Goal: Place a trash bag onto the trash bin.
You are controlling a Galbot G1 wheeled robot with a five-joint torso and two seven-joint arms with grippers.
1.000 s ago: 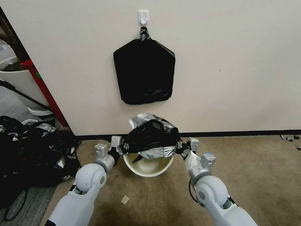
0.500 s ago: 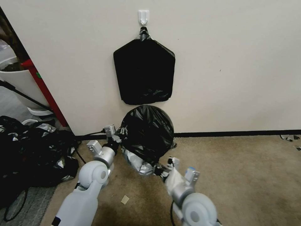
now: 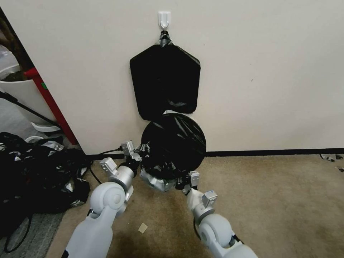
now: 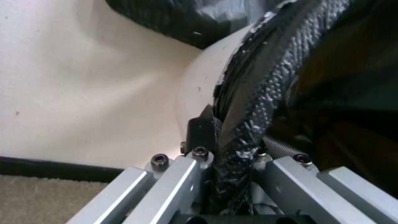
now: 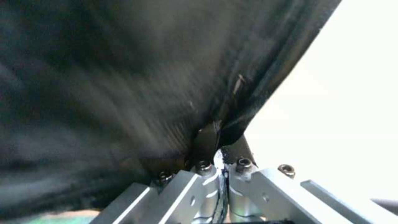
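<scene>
The trash bag (image 3: 174, 143) is sitting stretched into a round, taut black disc w/ its mouth facing the robot, right below the flat black bundle (image 3: 165, 80) that is hanging from the wall hook (image 3: 164, 18); the top edge of the bag is just overlapping the bundle's lower edge. Both arms are reaching to the bag from below the bundle. The left gripper (image 3: 140, 154) is pinching the bag's rim on the left side; in the left wrist view the fingers (image 4: 202, 130) are pressing together on a bunched strip of the textured black film (image 4: 257, 102). The right gripper (image 3: 186, 182) is holding the bag's lower rim, below the bundle and slightly right of the left gripper; its wrist view is showing the fingers (image 5: 207, 143) closing tight on a fold of the film (image 5: 124, 77). The trash bin (image 4: 207, 81) is showing as a cream curved wall beside the film in the left wrist view, w/ the bag wrapped over it; in the head view a grey-sheened crumpled part is hanging under the disc. A heap of black plastic (image 3: 36, 172) is lying on the carpet (image 3: 279, 200), well left of the bundle.
</scene>
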